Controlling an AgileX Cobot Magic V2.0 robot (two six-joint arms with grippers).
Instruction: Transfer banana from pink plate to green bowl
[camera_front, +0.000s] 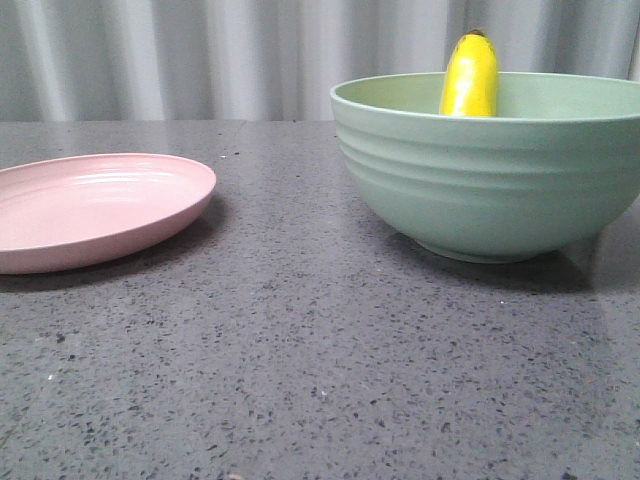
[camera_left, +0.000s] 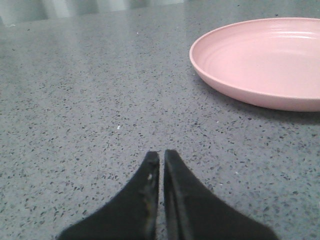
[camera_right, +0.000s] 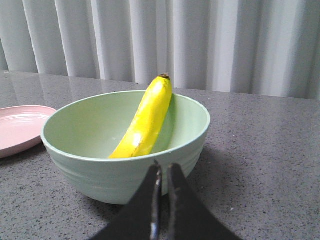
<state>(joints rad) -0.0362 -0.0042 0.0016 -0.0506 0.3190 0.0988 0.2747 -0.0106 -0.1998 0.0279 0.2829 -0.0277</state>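
The yellow banana (camera_front: 470, 78) leans inside the green bowl (camera_front: 495, 185) on the right of the table, its dark tip above the rim. In the right wrist view the banana (camera_right: 145, 120) rests against the far wall of the bowl (camera_right: 125, 172). The pink plate (camera_front: 90, 208) lies bare on the left; it also shows in the left wrist view (camera_left: 260, 65). My left gripper (camera_left: 161, 153) is shut and holds nothing, low over the table, short of the plate. My right gripper (camera_right: 164, 166) is shut and holds nothing, just in front of the bowl's near wall.
The table is a dark grey speckled stone top (camera_front: 300, 360). A pale pleated curtain (camera_front: 200, 55) hangs behind its far edge. The plate's edge shows in the right wrist view (camera_right: 20, 127). Neither arm shows in the front view.
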